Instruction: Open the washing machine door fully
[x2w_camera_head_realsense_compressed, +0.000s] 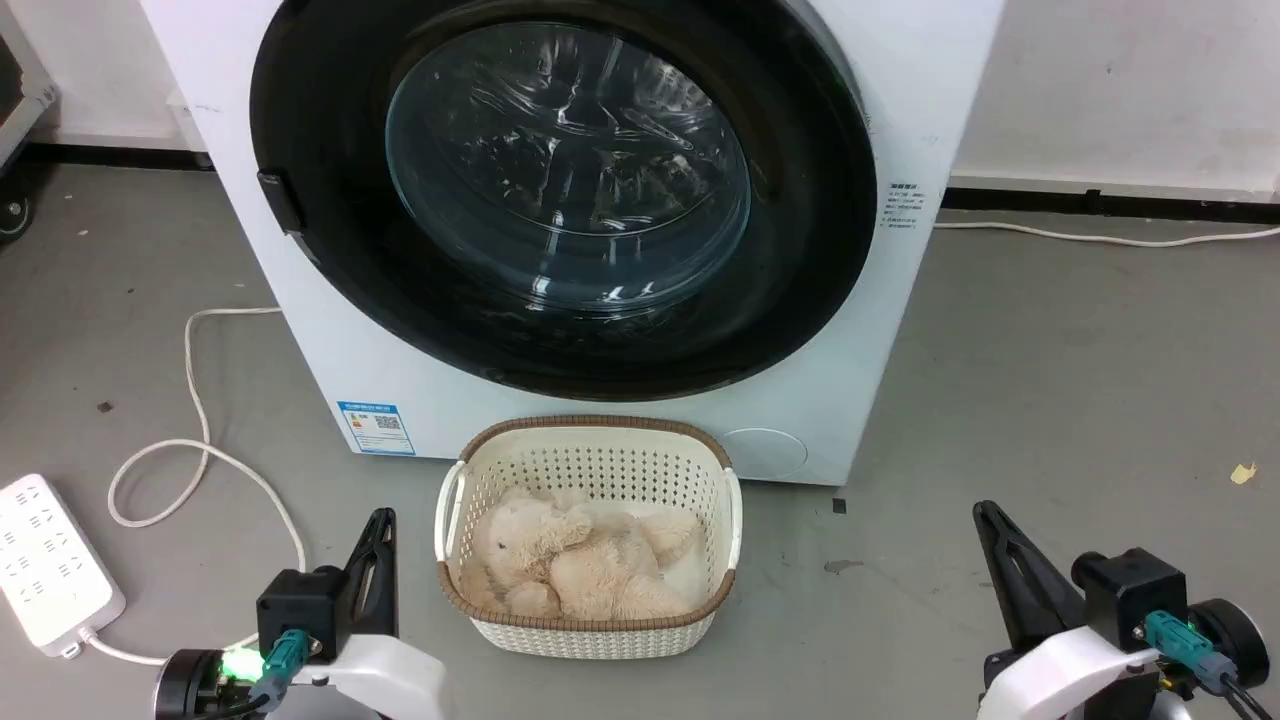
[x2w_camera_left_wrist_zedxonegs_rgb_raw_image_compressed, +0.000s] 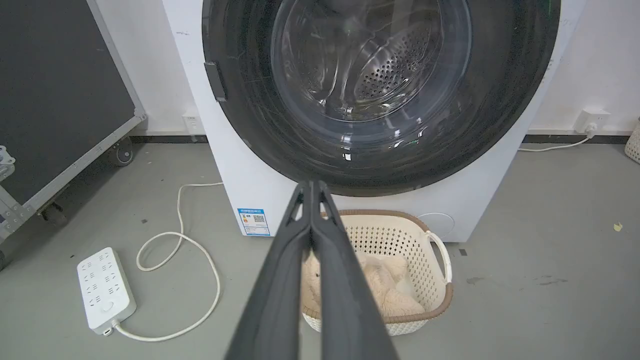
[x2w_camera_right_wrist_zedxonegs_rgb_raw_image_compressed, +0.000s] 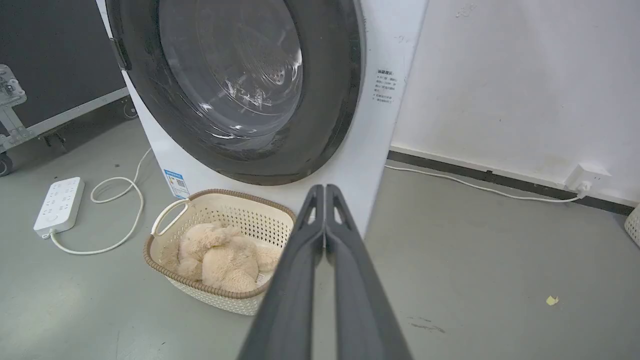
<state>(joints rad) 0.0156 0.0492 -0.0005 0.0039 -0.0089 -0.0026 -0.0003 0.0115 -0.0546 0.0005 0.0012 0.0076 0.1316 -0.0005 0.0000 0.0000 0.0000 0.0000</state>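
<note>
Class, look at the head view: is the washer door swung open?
No: the door lies shut, flat against the front of the washer, with its handle at the left edge.

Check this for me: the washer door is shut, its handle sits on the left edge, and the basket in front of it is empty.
One part is wrong: the basket is not empty. The head view shows a cream plush toy lying in it. The rest holds: the door is shut, its handle on the left edge, the basket in front of it.
</note>
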